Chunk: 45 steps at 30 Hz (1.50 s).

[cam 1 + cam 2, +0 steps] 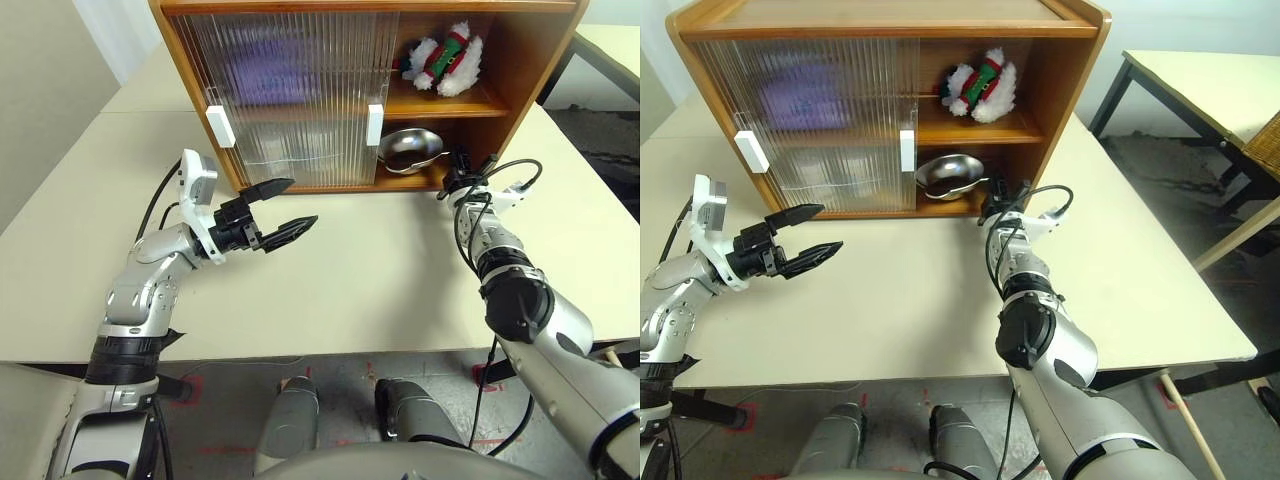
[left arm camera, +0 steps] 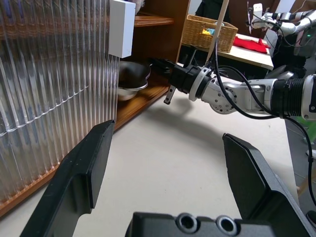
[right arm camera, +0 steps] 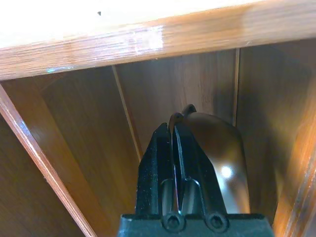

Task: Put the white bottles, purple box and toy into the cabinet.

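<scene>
The cabinet (image 1: pixel 520 60) stands at the back of the table, its ribbed sliding doors (image 1: pixel 290 90) covering the left and middle. Behind them, on the upper shelf, the purple box (image 1: pixel 265 55) shows as a blur. The toy (image 1: pixel 447 57) lies on the upper shelf in the open right bay. The white bottles are hidden. My left gripper (image 1: pixel 300 203) hangs open and empty in front of the doors. My right gripper (image 1: pixel 452 180) is shut at the mouth of the lower right bay, holding the handle of a steel bowl (image 3: pixel 217 153).
The steel bowl (image 1: pixel 410 148) fills much of the lower right bay. White handles (image 1: pixel 220 127) (image 1: pixel 375 125) sit on the doors. Bare tabletop (image 1: pixel 380 280) lies between my arms. A second table (image 1: pixel 1200 70) stands off to the right, and a wicker basket (image 2: pixel 210 32) beyond it.
</scene>
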Each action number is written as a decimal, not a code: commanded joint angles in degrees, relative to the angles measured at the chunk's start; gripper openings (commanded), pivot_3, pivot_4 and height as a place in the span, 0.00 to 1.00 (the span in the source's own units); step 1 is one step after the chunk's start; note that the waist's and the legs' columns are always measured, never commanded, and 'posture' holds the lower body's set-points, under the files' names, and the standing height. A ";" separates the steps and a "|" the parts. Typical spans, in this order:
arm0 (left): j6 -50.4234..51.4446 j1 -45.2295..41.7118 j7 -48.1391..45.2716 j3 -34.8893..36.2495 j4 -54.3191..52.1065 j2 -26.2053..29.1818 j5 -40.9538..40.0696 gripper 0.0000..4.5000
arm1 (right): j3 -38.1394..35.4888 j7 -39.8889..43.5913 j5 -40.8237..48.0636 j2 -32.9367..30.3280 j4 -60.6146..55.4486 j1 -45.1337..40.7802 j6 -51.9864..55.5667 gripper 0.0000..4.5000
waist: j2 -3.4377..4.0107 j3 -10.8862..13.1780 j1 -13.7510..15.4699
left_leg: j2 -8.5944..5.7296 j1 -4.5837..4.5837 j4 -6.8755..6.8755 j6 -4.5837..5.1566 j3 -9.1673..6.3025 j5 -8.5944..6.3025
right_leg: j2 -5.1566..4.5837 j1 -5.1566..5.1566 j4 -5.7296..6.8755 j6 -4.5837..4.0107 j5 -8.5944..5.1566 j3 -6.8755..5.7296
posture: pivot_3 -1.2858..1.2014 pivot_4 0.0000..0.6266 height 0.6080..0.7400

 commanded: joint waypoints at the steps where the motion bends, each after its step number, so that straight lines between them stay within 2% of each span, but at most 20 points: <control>1: 0.01 -0.40 -0.40 -0.23 0.28 0.02 0.11 1.00 | -0.64 0.28 -1.28 0.06 -0.01 -1.13 -1.06 0.01 | 0.00 0.00 0.00 | 0.00 0.00 0.00 0.00 0.00 0.00 | 0.00 0.00 0.00 -0.01 0.01 0.00 | 0.58 0.16 1.00; 2: 0.00 -0.45 -0.44 -0.23 0.36 0.02 0.12 1.00 | -0.44 0.05 -1.74 0.05 0.02 -1.17 -1.43 0.01 | 0.00 0.00 -0.01 | 0.00 0.01 0.00 0.00 0.01 0.00 | 0.00 0.00 0.00 -0.01 0.01 0.00 | 0.58 0.16 1.00; 5: -0.06 -0.32 -0.52 -0.26 0.35 -0.06 0.12 1.00 | -0.39 -0.23 -2.77 0.07 0.09 -1.36 -3.19 0.16 | 0.00 0.00 -0.01 | 0.01 0.04 0.00 0.00 0.01 0.00 | 0.00 0.00 0.01 -0.02 0.02 0.00 | 0.58 0.16 1.00; 10: -0.11 -0.46 -0.57 -0.31 0.56 -0.23 0.22 1.00 | -0.43 -0.34 -3.95 0.43 0.01 -1.74 -4.56 0.55 | 0.00 0.00 -0.03 | 0.01 0.09 0.00 0.01 0.02 0.00 | 0.00 0.00 0.02 -0.03 0.05 0.00 | 0.58 0.16 1.00; 15: -0.31 -0.78 -0.69 -0.44 0.99 -0.43 0.40 1.00 | -0.46 -0.48 -4.69 0.93 -0.37 -2.01 -4.79 0.99 | 0.00 0.00 -0.07 | 0.02 0.14 0.00 0.01 0.04 0.01 | 0.00 0.01 0.05 -0.05 0.07 -0.01 | 0.57 0.16 1.00; 22: -0.44 -1.22 -0.71 -0.94 1.24 -1.35 0.58 1.00 | 1.12 -4.79 -8.16 3.52 -4.89 0.00 -10.27 0.99 | 0.00 0.00 -0.26 | 0.03 0.17 0.02 0.02 0.04 0.01 | 0.00 0.01 0.05 -0.07 0.11 -0.02 | 0.56 0.15 1.00; 31: -0.98 -1.43 -1.14 -1.62 1.98 -2.60 0.84 1.00 | 7.02 -18.05 -14.60 10.60 -23.78 11.30 -13.37 0.99 | -0.01 -0.01 -0.86 | 0.08 0.30 0.02 0.02 0.00 0.01 | 0.01 0.14 0.03 -0.07 0.14 -0.08 | 0.55 0.16 1.00; 34: -1.08 -1.61 -1.39 -1.80 2.32 -2.83 0.90 1.00 | 13.16 -19.94 -18.44 13.14 -35.58 18.67 -10.21 0.99 | -0.02 -0.02 -1.16 | 0.07 0.48 0.02 0.02 -0.06 0.01 | 0.00 0.31 0.03 -0.06 0.14 -0.08 | 0.55 0.16 1.00; 37: -1.20 -1.80 -1.62 -2.06 2.68 -3.07 0.95 1.00 | 22.79 -18.31 -22.30 14.27 -48.89 27.51 -4.47 0.99 | -0.01 -0.01 -1.56 | 0.05 0.49 0.02 0.01 -0.08 0.01 | -0.02 0.32 0.04 -0.04 0.14 -0.08 | 0.55 0.16 1.00; 41: -1.34 -2.11 -1.78 -2.37 3.09 -3.38 1.00 1.00 | 34.98 -13.75 -28.96 11.06 -60.43 37.21 0.81 0.99 | -0.01 -0.01 -2.72 | 0.06 0.50 0.01 0.01 -0.06 0.00 | 0.04 0.28 0.03 0.16 0.06 -0.13 | 0.54 0.17 1.00; 45: -1.45 -2.16 -1.85 -2.48 3.25 -3.50 1.00 1.00 | 46.25 -8.12 -40.32 4.10 -65.03 42.68 -1.71 0.99 | -0.01 -0.01 -3.09 | 0.00 0.49 0.06 -0.01 -0.06 0.00 | 0.02 0.33 -0.01 0.60 -0.07 -0.11 | 0.54 0.17 1.00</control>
